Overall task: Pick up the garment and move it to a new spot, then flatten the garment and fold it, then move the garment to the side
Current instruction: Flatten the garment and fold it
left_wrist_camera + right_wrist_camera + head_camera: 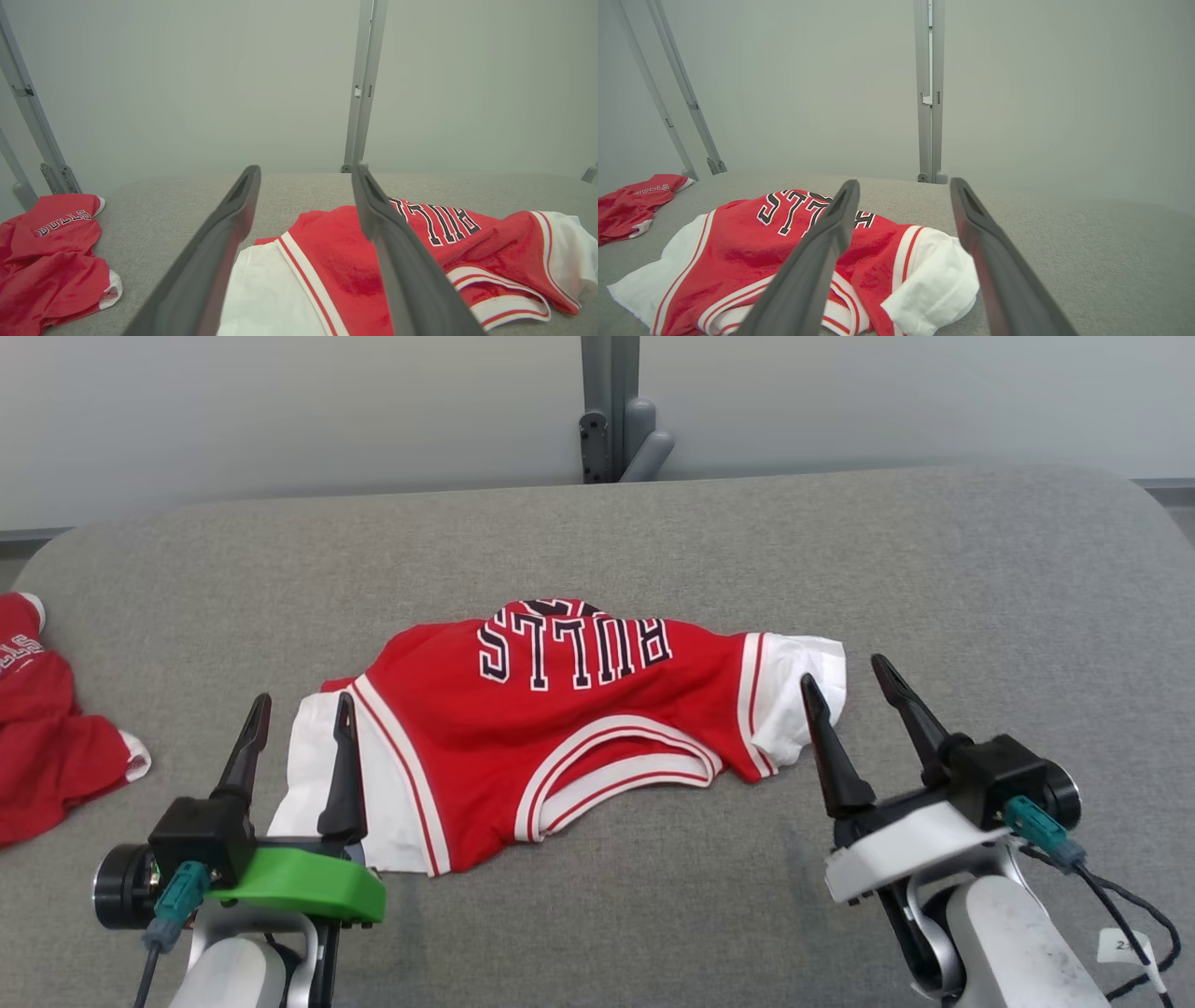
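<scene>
A red garment (560,728) with white sleeves and black "BULLS" lettering lies crumpled and partly folded over in the middle of the grey padded table (653,541). My left gripper (301,711) hovers open over its left white sleeve (266,294). My right gripper (845,678) stands open at the garment's right white sleeve (934,280), nothing between its fingers. From the left wrist view the garment (420,252) spreads to the right under the fingers; from the right wrist view the garment (738,247) spreads to the left.
A second red garment (47,728) lies bunched at the table's left edge, also visible as a red heap (51,261) and a small red heap (635,200). Metal frame posts (611,411) stand behind the table's far edge.
</scene>
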`<state>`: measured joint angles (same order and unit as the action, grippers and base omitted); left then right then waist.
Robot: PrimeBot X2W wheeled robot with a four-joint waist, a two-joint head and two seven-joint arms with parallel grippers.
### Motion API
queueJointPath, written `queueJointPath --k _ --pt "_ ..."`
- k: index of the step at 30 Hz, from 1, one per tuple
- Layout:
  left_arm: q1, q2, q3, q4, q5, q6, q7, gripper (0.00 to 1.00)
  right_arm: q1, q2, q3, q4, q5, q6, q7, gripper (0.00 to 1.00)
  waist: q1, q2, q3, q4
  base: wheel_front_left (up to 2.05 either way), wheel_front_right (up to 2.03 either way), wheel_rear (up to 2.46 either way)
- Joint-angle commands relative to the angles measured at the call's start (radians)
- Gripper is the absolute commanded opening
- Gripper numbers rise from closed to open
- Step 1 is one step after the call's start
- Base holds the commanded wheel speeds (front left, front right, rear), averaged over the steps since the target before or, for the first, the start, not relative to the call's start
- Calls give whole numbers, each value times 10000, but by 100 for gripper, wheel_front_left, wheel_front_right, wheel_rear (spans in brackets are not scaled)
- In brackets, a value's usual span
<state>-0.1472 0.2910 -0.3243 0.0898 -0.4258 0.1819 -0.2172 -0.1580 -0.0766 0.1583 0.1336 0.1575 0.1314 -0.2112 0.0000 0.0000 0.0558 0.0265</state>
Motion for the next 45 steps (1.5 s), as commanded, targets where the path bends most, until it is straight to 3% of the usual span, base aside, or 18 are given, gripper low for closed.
queueJointPath --k 1,7,20,29,30,32,38,45 --pt "-285 -66 28 -21 90 2 -86 100 -436 -82 502 31 -42 -14 70 100 0 0 522 597 0 0 0" --pt "-663 -261 -63 74 121 -85 -218 100 -1335 -377 2088 398 24 -14 275 100 0 0 1052 1381 0 0 0" --pt "-1360 -1085 -85 687 298 -375 -458 100 -3546 -1465 7120 2649 720 -14 1194 100 0 0 2014 2838 0 0 0" --pt "-1702 -1700 98 731 664 -769 -477 100 -5049 -1396 8784 4376 1371 -14 1281 98 0 0 2502 3075 0 0 0" --pt "-1727 -1749 131 750 721 -819 -476 100 -5190 -1367 8909 4535 1488 -14 1291 57 0 0 2528 3067 0 0 0" --pt "-1742 -1826 192 801 826 -896 -478 100 -5436 -1310 9092 4744 1773 -14 1235 3 0 0 2560 3037 0 0 0" --pt "-1629 -1993 440 888 1035 -1073 -478 100 -5819 -1401 9208 4378 2641 -14 1026 0 0 0 2493 2694 0 0 0" --pt "-1443 -1918 827 926 1263 -1208 -468 100 -5598 -2158 8318 2368 3944 -14 1157 0 0 0 2282 1827 0 0 0"
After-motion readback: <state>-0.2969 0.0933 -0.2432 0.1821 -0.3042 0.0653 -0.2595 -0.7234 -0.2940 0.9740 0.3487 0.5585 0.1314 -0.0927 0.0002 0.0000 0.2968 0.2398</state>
